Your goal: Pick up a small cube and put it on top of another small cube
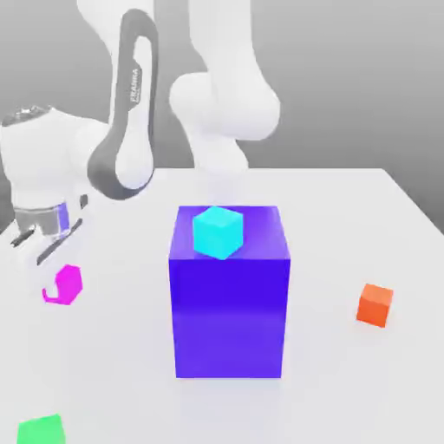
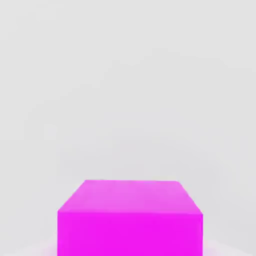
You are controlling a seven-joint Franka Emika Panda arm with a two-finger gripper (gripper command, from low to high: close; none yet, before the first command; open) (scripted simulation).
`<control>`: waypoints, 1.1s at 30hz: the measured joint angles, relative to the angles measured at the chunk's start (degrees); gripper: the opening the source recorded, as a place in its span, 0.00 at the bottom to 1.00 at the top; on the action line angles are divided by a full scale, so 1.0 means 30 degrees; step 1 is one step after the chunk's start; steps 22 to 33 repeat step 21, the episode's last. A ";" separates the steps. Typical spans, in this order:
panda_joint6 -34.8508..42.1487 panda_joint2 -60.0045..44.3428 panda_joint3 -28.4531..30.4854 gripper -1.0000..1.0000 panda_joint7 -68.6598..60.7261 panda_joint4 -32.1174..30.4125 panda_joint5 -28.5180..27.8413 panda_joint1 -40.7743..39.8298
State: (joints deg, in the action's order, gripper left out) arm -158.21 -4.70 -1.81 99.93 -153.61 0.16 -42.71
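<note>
- Tabletop (image 1: 347, 390): flat, white, matte, with no pattern; its far edge meets a plain grey backdrop.
- Arm (image 1: 130, 113): smooth white shells with dark grey joint bands and rounded links. It reaches down over the tabletop at the exterior view's left.
- Block (image 1: 230, 303): a large blue-violet box with sharp edges and uniform glossy faces. It stands upright near the middle of the tabletop.
- Cyan cube (image 1: 217, 232): plain and flat-faced. It rests on the top face of the block, turned at a slight angle to the block's edges.
- End effector (image 1: 43, 247): a white housing with dark finger rails, low over the tabletop at the exterior view's left. The fingers are apart. No contact with the pink cube can be made out in the exterior view.
- Orange cube (image 1: 375, 305): plain, on the tabletop at the exterior view's right, well apart from the block.
- Green cube (image 1: 42, 430): plain, at the lower edge of the exterior view, on the left.
- Pink cube (image 1: 63, 284): magenta, plain and sharp-edged. In the exterior view it sits just below and beside the end effector, tilted on a corner; whether it touches the tabletop cannot be told. In the hand view the pink cube (image 2: 130, 220) lies close under the camera, with its top face and one side visible.
</note>
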 joint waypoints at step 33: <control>0.2781 -0.7075 -0.1831 1.00 0.0662 0.9814 -0.2140 0.3737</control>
